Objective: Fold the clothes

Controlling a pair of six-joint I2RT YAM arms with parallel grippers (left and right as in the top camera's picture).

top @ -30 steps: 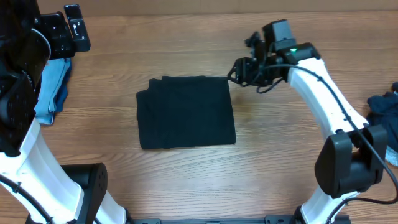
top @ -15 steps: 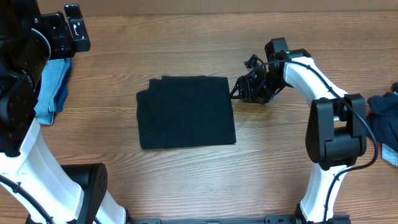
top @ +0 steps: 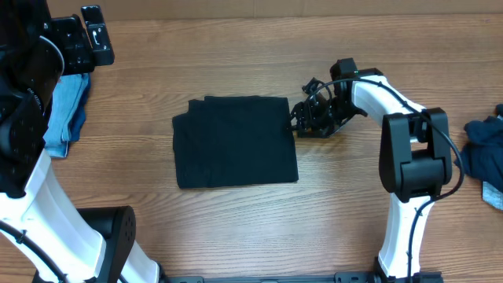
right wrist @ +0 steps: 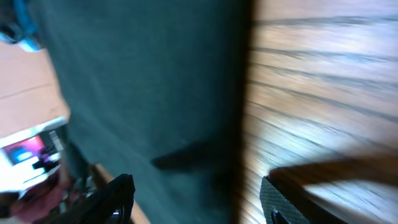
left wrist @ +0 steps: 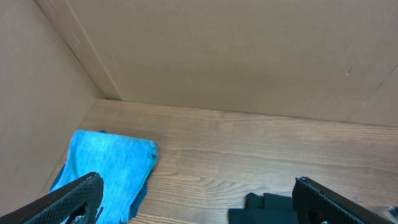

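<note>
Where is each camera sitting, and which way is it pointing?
Overhead: above the table, facing straight down on the folded black T-shirt; left arm and right arm show, right gripper at the shirt's right edge.
Left wrist: on the left arm, facing across the table to a brown wall; the open left gripper frames a light blue garment.
Right wrist: low over the shirt's edge, blurred; its fingers stand apart.
Shared: overhead and right wrist both show the T-shirt.

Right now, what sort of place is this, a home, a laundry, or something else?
Probably a robot test bench in a lab, not a home: a white-and-black robot arm stands at a wood-grain table backed by plain brown walls, with a folded black fabric garment laid out on it.
</note>
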